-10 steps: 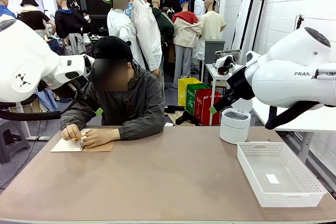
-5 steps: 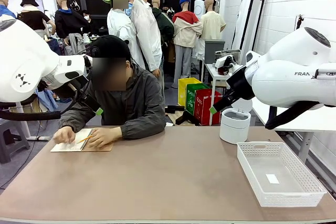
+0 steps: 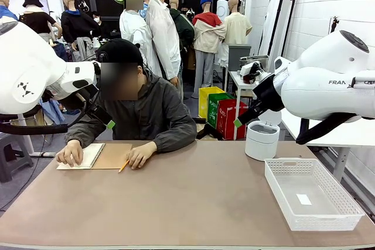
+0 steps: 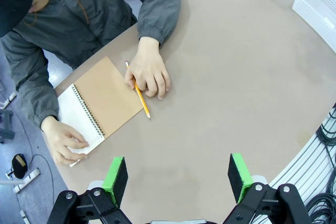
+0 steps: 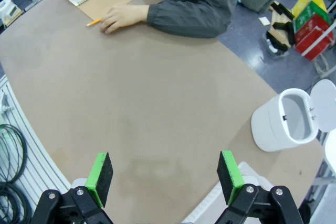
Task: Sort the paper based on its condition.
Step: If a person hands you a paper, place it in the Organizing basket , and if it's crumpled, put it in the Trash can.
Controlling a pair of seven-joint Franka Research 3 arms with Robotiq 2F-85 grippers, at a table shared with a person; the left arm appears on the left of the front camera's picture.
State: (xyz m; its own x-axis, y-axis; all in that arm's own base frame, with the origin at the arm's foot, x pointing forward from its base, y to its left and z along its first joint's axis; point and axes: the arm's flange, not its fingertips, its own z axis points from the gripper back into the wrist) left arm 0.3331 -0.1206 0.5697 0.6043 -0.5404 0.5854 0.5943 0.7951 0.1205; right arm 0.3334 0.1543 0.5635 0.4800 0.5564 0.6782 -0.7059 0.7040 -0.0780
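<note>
Left end effector (image 4: pixel 177 174), right end effector (image 5: pixel 165 176) wide open; empty | hand (image 3: pixel 140 156) shifted to notebook (image 3: pixel 111 157) edge

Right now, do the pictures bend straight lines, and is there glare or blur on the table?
Front view: soft even light, table edges straight, notebook sharp. Left wrist view: wide-angle bend, the table edge curves; pencil sharp. Right wrist view: same bend, no hard glare, bin sharp.
</note>
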